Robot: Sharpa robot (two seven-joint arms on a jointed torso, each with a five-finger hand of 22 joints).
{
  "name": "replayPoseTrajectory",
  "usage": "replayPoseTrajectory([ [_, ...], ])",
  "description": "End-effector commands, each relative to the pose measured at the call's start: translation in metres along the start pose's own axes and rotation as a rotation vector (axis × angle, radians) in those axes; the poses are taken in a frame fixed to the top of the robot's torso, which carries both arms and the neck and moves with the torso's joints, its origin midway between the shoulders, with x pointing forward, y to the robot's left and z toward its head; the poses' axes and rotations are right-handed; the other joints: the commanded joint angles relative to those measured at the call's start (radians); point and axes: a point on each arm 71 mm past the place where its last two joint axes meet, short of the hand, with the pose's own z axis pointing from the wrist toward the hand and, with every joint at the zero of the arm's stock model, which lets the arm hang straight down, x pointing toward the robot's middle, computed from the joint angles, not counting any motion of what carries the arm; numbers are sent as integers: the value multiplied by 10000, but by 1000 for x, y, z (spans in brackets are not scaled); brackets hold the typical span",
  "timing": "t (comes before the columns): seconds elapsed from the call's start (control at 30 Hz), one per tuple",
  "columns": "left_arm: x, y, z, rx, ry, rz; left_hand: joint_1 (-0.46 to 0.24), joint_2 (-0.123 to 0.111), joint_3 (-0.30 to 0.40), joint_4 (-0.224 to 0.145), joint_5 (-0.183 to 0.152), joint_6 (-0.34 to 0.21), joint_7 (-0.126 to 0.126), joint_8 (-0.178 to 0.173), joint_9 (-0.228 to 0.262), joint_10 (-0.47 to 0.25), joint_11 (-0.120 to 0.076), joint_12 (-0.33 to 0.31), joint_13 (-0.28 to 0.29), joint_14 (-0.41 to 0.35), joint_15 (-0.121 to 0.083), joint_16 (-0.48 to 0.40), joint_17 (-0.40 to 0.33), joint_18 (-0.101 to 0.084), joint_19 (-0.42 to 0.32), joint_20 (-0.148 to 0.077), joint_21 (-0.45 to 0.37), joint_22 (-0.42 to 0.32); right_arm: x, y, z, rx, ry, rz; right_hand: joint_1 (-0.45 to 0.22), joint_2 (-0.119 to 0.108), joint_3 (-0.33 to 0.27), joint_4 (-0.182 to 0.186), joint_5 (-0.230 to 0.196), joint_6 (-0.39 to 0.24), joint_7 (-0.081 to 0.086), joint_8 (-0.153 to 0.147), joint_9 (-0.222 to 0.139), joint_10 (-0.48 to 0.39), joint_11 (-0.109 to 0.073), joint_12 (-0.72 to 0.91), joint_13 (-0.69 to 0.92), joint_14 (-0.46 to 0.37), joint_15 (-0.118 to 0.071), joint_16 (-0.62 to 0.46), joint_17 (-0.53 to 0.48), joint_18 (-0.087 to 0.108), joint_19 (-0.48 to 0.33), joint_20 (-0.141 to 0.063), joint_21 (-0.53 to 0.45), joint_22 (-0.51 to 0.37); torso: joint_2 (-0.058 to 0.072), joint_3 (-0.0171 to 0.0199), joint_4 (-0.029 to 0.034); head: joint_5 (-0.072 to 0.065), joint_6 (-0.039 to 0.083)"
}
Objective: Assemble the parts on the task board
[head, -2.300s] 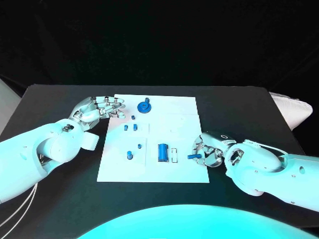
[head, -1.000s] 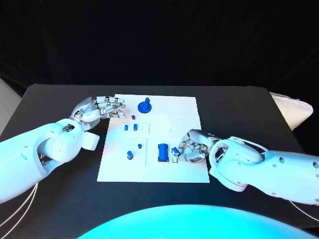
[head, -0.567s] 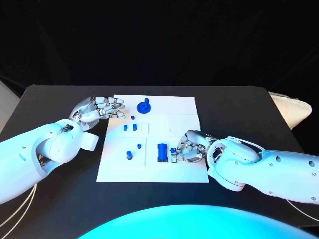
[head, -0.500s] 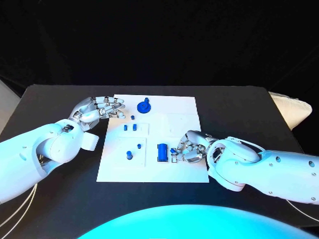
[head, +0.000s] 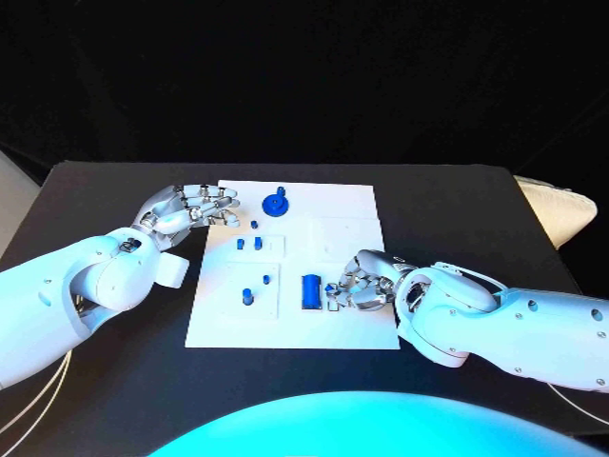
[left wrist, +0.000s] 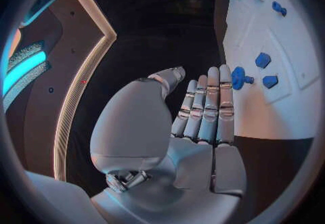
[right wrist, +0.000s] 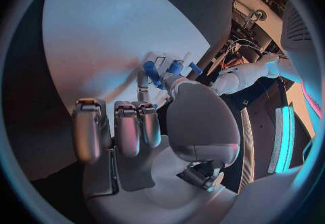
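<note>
While no writing reads, right robot hand (head: 356, 284) pinches blue part (head: 333, 288) — left robot hand (head: 184, 208) released, task board (head: 345, 214)

1 task board (head: 345, 214). 2 hands: left hand (head: 184, 208) at board's far-left corner, right hand (head: 363, 283) at its near right. Blue parts approx 8: 1 big cylinder (head: 310, 289), 1 gear-like part (head: 277, 203), rest small; exact no. unclear.

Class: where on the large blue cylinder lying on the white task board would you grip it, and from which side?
Probably grip the large blue cylinder across its middle, coming from above with fingers on its two long sides: it lies flat on the task board, so its curved flanks are exposed.
</note>
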Motion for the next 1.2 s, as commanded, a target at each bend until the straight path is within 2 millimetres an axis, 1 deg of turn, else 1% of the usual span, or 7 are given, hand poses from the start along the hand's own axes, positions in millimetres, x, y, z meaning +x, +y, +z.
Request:
replayPoseTrajectory([
  [0.03,2,-1,0,45,192,-94,-28,65,10,63,28,-46,346,53,-16,-65,-13,22,4,-68,-17,-37,17,-135,-23,54,-66,-13,0,0,-1,22,-10,12,-99,64,87,-42,166,79,-48,-10,-4,1045,-39,74,2632,1062,-58,61,2634,-126,885,-27,58,2403,-4,3,-2,-7,1],
  [0.07,2,-1,0,44,195,-95,-28,65,10,63,28,-46,346,53,-16,-65,-13,22,4,-68,-17,-37,17,-135,-23,54,-66,-13,0,0,-1,23,-16,16,-93,131,153,-50,252,86,-58,-5,-1,1045,-49,74,2632,1062,-66,61,2634,-128,887,-32,69,2406,-5,3,0,-12,1],
  [0.23,2,-1,0,33,204,-97,-40,67,8,77,28,-49,347,55,-18,-70,-11,24,3,-74,-14,-43,19,-136,-27,57,-75,-18,1,1,-1,-10,-19,26,-53,215,314,-83,480,122,-88,24,17,1045,-76,74,2632,1062,-88,61,2634,-123,885,-47,45,2400,-3,1,4,-10,1],
  [0.53,2,-1,0,22,211,-96,-40,67,8,77,28,-49,347,55,-18,-70,-11,24,3,-74,-14,-43,19,-136,-27,57,-75,-18,1,2,-1,-57,15,8,176,197,615,-223,779,185,-147,102,70,1045,-128,74,2632,1062,-131,61,2634,-127,889,-79,65,2405,-2,-5,4,-11,1],
  [0.67,2,-1,0,16,209,-94,-40,67,8,77,28,-49,347,55,-18,-70,-11,24,3,-74,-14,-43,19,-136,-27,57,-75,-18,1,2,-1,-62,41,-7,187,194,630,-232,791,188,-149,107,73,1045,-131,74,2632,1062,-133,61,2634,-126,889,-80,59,2404,-5,-12,4,0,1],
  [1.0,2,0,0,-10,234,-100,-53,78,12,99,30,-56,347,61,-21,-79,-9,27,1,-83,-11,-54,26,-136,-32,62,-93,-30,2,4,-1,-126,124,18,192,182,674,-237,837,208,-151,128,86,1045,-137,74,2632,1062,-140,61,2634,-125,888,-86,57,2403,-2,-4,3,3,1],
  [1.2,2,0,0,-15,239,-102,-58,79,12,109,31,-60,347,64,-23,-84,-9,29,0,-88,-10,-59,30,-136,-33,64,-103,-36,3,5,-1,-155,147,73,-33,42,625,-102,834,223,-137,154,104,1045,-126,74,2632,1062,-136,61,2634,-126,889,-90,54,2403,1,-2,0,9,1],
])
